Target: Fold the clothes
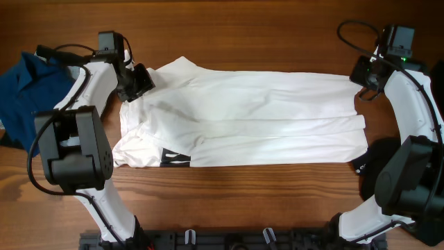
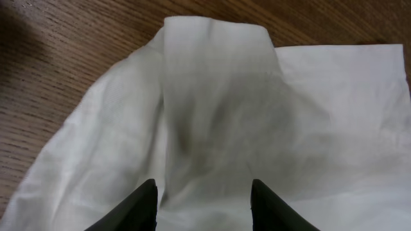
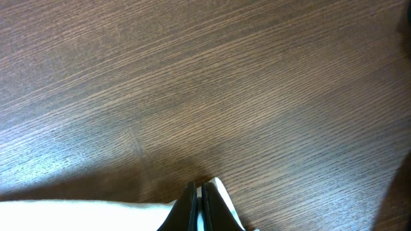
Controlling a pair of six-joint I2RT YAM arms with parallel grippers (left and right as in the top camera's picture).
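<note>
Step in hand, judged by the lay: lengthwise folds done, crosswise fold due.

White T-shirt (image 1: 250, 118) lies mid-table (image 1: 243, 28) as a long band, with the black print (image 1: 175, 159) at its near left edge.

Left gripper (image 2: 204, 204) stands partly open over the left end and holds nothing. Right gripper (image 3: 200, 196) is closed tight, seemingly pinching the far right corner.

Next move calls for a left pinch on its own corner.

Fabric is thin, soft and creased. A blue garment (image 1: 28, 90) lies crumpled at far left.

Blue garment (image 1: 31, 83) cut off at left edge, black print (image 1: 175, 159) partly hidden by white T-shirt (image 1: 263, 118) fold
</note>
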